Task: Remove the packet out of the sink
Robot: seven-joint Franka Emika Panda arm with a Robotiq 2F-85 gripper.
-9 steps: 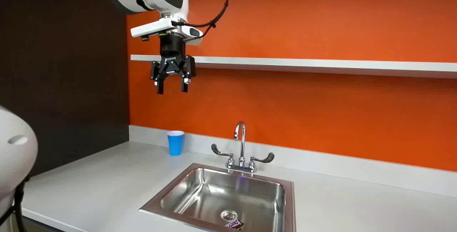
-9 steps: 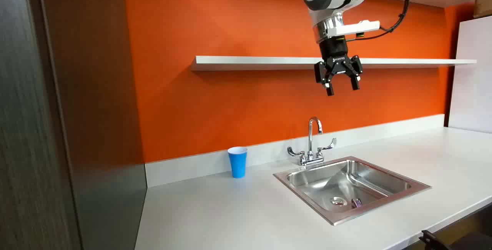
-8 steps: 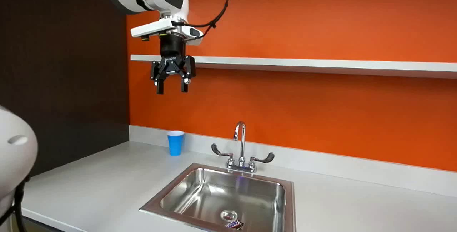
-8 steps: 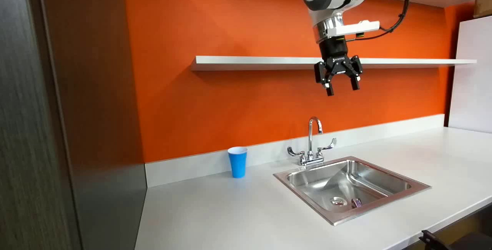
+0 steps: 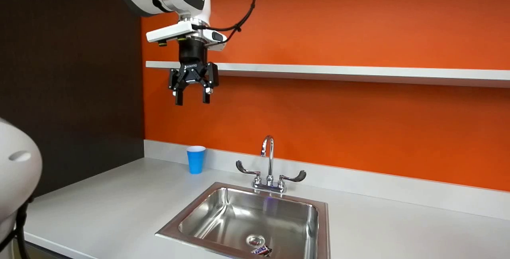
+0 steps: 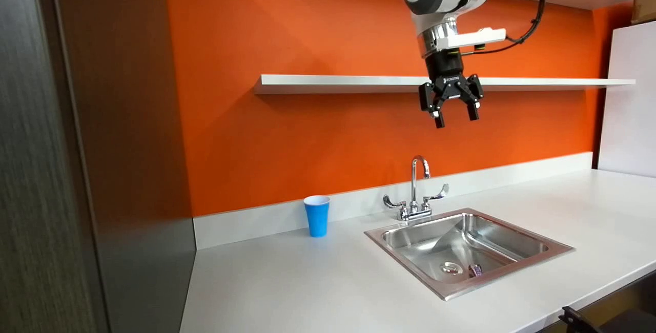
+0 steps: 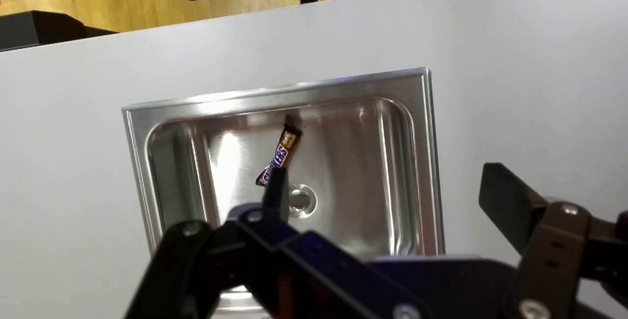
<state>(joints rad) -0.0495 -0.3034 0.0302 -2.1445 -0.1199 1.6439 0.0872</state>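
Observation:
The packet is a small brown Snickers wrapper (image 5: 261, 250) lying on the sink floor beside the round drain (image 5: 255, 240). It also shows in an exterior view (image 6: 475, 270) and in the wrist view (image 7: 280, 154), where a finger overlaps its lower end. The stainless-steel sink (image 5: 189, 212) is set in the white countertop and shows in an exterior view (image 6: 410, 265) and the wrist view (image 7: 274, 99). My gripper (image 5: 192, 103) is open and empty, pointing down high above the counter, well above the faucet. Its spread fingers show in an exterior view (image 6: 457, 122) and the wrist view (image 7: 382, 169).
A chrome two-handled faucet (image 5: 271, 167) stands at the sink's back edge. A blue cup (image 6: 318, 220) stands on the counter near the orange wall. A white shelf (image 5: 318, 69) runs along that wall at about gripper height. A dark panel (image 6: 128, 169) bounds one side.

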